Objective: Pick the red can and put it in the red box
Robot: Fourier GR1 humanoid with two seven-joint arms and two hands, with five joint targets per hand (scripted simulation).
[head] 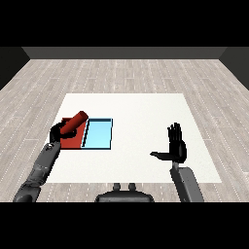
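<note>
Red can (77, 121) sits tilted in the curled left hand (60, 130) over the red tray (73, 141), left of frame. Placing step, I judge: lower, then release. Right hand (177, 146) idles open at right.

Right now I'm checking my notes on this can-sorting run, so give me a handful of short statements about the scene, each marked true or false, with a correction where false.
1. The left hand has its fingers curled round the red can. True.
2. The red can lies flat on the table beside the right hand. False: it is held tilted over the red tray.
3. The right hand holds nothing, its fingers straight. True.
4. The light blue tray lies left of the red tray. False: it lies on the red tray's right.
5. A can rests inside the light blue tray. False: nothing shows in it.
</note>
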